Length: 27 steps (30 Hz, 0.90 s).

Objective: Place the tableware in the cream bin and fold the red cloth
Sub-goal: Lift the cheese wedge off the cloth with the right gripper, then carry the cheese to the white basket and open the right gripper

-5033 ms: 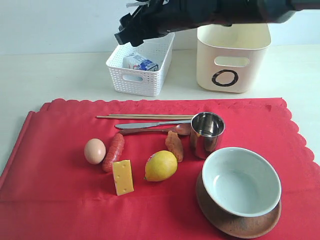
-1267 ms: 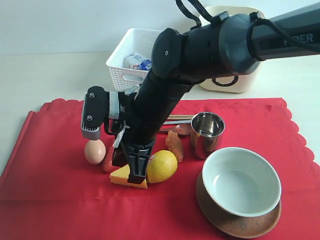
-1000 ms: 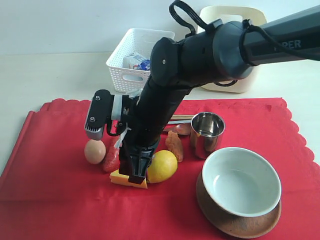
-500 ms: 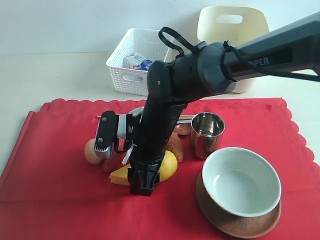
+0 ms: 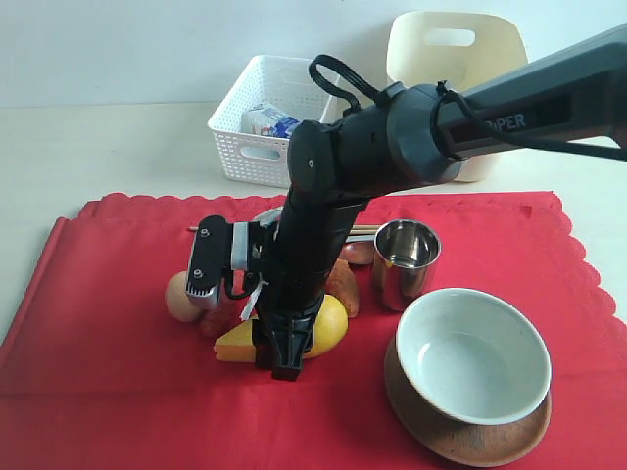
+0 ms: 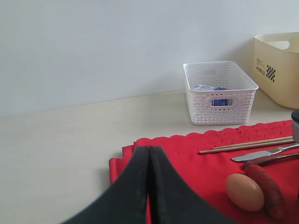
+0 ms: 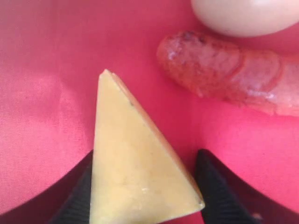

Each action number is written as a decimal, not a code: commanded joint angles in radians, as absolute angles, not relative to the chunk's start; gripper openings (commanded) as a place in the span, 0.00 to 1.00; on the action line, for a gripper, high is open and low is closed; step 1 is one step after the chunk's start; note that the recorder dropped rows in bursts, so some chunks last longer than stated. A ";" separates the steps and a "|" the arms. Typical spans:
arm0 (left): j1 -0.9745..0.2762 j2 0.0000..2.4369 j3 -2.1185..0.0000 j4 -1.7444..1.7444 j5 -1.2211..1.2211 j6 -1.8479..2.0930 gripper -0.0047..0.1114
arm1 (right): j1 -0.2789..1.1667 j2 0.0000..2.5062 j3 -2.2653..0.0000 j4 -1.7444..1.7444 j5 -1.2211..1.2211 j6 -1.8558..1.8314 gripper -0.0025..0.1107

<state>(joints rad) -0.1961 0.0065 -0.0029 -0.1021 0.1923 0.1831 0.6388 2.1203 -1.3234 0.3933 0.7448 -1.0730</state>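
Red cloth (image 5: pixel 118 392) lies beneath the right gripper (image 5: pixel 284 365), jaws astride the cheese (image 5: pixel 233 345).

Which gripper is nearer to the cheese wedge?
Right. The right gripper straddles the cheese wedge, a finger on either side; the left gripper hangs shut over the red cloth's corner, cheese outside its view.

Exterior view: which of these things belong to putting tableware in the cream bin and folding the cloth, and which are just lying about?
Job: bowl, plate, cup, chopsticks, knife, spoon, cream bin, red cloth.
Lying about: egg, sausage, cheese, lemon, carton, white basket.
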 commanded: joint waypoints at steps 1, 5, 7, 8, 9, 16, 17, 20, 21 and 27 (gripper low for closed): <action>-0.202 0.000 0.000 -0.103 0.191 0.181 0.05 | 0.640 2.129 -1.323 0.426 0.754 -1.069 0.05; -0.202 0.000 0.000 -0.103 0.191 0.181 0.05 | 0.640 2.129 -1.323 0.447 0.757 -1.069 0.05; -0.202 0.000 0.000 -0.103 0.191 0.181 0.05 | 0.640 2.123 -1.326 0.447 0.759 -1.069 0.05; -0.202 0.000 0.000 -0.103 0.191 0.181 0.05 | 0.640 2.114 -1.326 0.447 0.756 -1.069 0.05; -0.202 0.000 0.000 -0.103 0.191 0.179 0.05 | 0.640 2.103 -1.326 0.447 0.756 -1.069 0.05; -0.202 0.000 0.000 -0.103 0.191 0.179 0.05 | 0.640 2.002 -1.326 0.445 0.736 -1.042 0.05; -0.202 0.000 0.000 -0.103 0.191 0.179 0.05 | 0.640 1.986 -1.326 0.445 0.725 -1.036 0.05; -0.202 0.000 0.000 -0.103 0.191 0.181 0.05 | 0.638 1.946 -1.326 0.442 0.656 -0.978 0.05; -0.202 0.000 0.000 -0.103 0.191 0.181 0.05 | 0.636 1.933 -1.326 0.442 0.621 -0.954 0.05; -0.202 0.000 0.000 -0.103 0.191 0.181 0.05 | 0.613 1.889 -1.326 0.442 0.359 -0.843 0.05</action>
